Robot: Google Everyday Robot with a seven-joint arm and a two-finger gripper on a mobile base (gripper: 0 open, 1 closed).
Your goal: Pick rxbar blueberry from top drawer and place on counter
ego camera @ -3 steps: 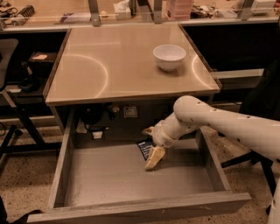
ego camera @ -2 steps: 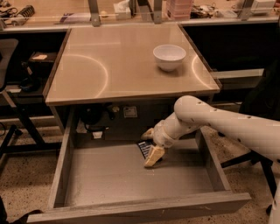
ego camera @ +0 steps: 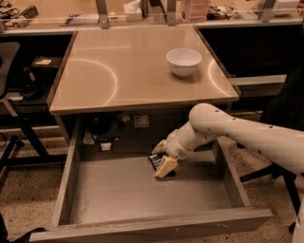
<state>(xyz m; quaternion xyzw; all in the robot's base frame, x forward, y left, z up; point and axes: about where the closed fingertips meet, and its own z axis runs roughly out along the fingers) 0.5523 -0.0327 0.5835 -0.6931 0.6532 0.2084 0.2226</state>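
The top drawer (ego camera: 142, 227) stands pulled out under the counter (ego camera: 118, 71). The rxbar blueberry (ego camera: 154, 160), a small dark navy bar, lies at the back of the drawer bottom, right of centre. My gripper (ego camera: 157, 163) reaches down into the drawer from the right. Its two cream fingers (ego camera: 166, 167) sit on either side of the bar and grip it low over the drawer bottom. Most of the bar is hidden by the fingers.
A white bowl (ego camera: 184, 61) stands on the counter's far right. A cluttered tan bench (ego camera: 71, 9) with metal posts runs behind. A dark chair (ego camera: 9, 71) is at the left, and dark chair legs (ego camera: 280, 180) are at the right behind my arm.
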